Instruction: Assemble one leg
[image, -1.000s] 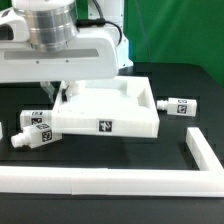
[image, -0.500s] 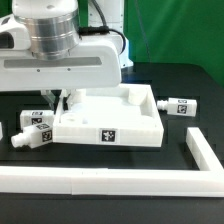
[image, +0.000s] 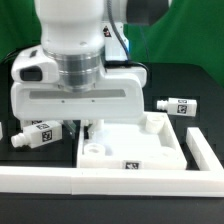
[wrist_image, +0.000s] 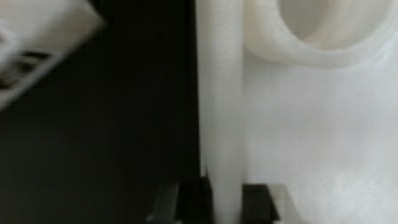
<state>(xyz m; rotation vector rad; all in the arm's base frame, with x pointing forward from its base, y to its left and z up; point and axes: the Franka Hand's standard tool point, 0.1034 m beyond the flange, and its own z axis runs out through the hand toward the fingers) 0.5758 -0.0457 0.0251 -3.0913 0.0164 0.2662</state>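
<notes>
My gripper (image: 89, 127) is shut on the near-left wall of the large white square tabletop (image: 150, 152), which is held just above the black table close to the border rail. In the wrist view the dark fingertips (wrist_image: 178, 203) clamp the thin upright wall, with my gripper (wrist_image: 217, 203) astride it and the tabletop (wrist_image: 320, 130) and one corner hole (wrist_image: 329, 40) beside it. One leg (image: 38, 133) lies on its side at the exterior view's left of the tabletop. Another leg (image: 176, 106) lies at the right. A leg's tag shows in the wrist view (wrist_image: 32, 50).
The long white border rail (image: 100, 180) runs along the front and turns up at the exterior view's right (image: 204, 152), close to the tabletop's corner. Part of a third leg (image: 2, 130) shows at the left edge. The arm's body hides the back of the table.
The arm has come forward and to the exterior view's right, carrying the tabletop with it and lowering it. The tabletop is now close to the border rail's corner. The legs have not moved.
</notes>
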